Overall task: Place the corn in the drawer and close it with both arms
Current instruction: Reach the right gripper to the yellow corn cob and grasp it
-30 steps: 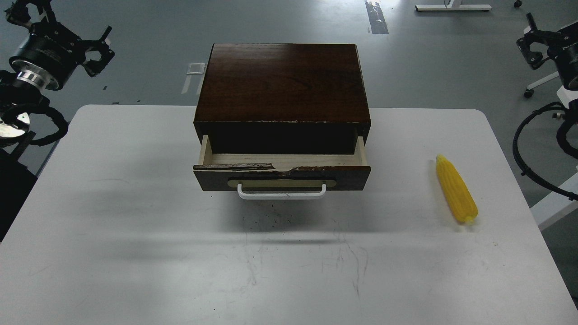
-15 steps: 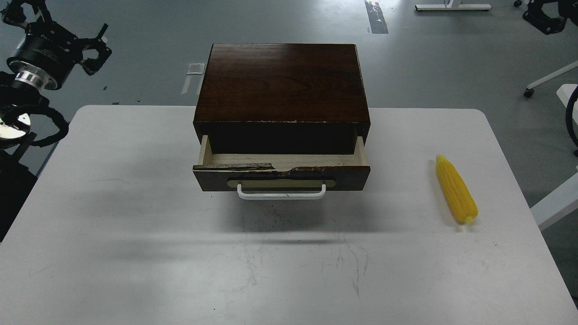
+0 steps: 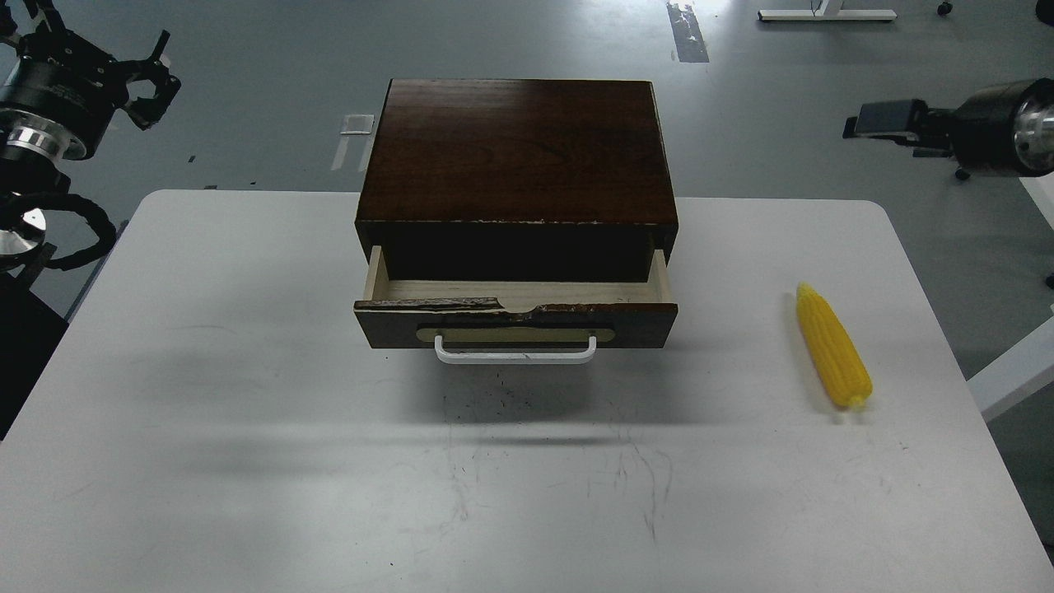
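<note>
The yellow corn [image 3: 833, 346] lies on the white table [image 3: 247, 395] at the right, pointed end away from me. The dark wooden box [image 3: 517, 148] stands at the table's far middle. Its drawer [image 3: 515, 323] is pulled partly out, with a pale inside, a chipped front edge and a white bar handle [image 3: 515, 354]; the part I see inside holds nothing. My left gripper [image 3: 152, 76] hangs over the floor beyond the table's far left corner, fingers spread and empty. My right gripper [image 3: 881, 120] points left above the floor at the far right, well behind the corn; its fingers cannot be told apart.
The table's right edge runs close to the corn. A black cable loop [image 3: 58, 231] of my left arm hangs at the table's left edge. A white table leg [image 3: 1009, 379] shows at the right. Grey floor lies behind the box.
My left gripper has drifted up and to the left. My right arm has swung down and now reaches in from the right edge, pointing left. The corn and drawer have not moved.
</note>
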`<state>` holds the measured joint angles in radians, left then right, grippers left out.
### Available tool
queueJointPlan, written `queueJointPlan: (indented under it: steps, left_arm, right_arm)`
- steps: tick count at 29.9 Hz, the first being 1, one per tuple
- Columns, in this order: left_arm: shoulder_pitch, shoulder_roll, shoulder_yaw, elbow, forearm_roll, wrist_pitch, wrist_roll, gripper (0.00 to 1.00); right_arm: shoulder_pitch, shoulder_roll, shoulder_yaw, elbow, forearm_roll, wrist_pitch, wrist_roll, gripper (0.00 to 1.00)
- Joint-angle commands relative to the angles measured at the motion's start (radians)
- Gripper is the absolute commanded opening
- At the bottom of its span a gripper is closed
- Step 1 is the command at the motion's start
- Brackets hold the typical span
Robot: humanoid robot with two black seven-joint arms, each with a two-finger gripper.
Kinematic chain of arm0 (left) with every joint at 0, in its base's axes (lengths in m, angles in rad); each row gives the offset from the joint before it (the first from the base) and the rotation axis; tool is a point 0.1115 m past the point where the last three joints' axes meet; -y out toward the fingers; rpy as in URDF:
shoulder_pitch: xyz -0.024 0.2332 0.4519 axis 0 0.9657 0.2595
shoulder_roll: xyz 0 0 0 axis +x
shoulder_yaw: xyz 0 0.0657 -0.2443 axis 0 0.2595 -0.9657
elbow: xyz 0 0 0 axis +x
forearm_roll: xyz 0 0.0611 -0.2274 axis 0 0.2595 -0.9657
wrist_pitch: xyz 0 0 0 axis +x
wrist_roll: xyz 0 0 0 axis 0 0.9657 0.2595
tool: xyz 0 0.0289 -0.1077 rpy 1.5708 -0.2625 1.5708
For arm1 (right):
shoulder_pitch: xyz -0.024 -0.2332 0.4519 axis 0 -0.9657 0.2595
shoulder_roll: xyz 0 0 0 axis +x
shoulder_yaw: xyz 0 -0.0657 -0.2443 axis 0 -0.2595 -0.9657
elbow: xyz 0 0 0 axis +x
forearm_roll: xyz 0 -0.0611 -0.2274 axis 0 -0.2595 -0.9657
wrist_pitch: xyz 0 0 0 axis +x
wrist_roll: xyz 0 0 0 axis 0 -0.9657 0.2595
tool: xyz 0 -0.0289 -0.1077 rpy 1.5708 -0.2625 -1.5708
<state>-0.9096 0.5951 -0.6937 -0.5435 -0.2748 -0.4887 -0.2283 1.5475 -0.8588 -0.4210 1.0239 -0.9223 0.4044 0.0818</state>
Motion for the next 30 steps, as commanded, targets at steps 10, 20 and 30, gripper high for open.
queueJointPlan:
  steps: [10, 20, 30]
  left_arm:
    - [0.014, 0.017, 0.000, 0.000, 0.000, 0.000, 0.000, 0.98]
    - [0.023, 0.029, -0.001, 0.000, -0.001, 0.000, 0.000, 0.98]
    - [0.023, 0.037, -0.001, 0.000, -0.001, 0.000, -0.002, 0.98]
  right_arm:
    - [-0.239, 0.046, -0.042, -0.019, -0.029, -0.150, 0.015, 0.91]
    - [-0.330, 0.145, -0.041, -0.067, -0.029, -0.193, 0.018, 0.88]
    - [-0.383, 0.181, -0.041, -0.079, -0.029, -0.196, 0.018, 0.68]
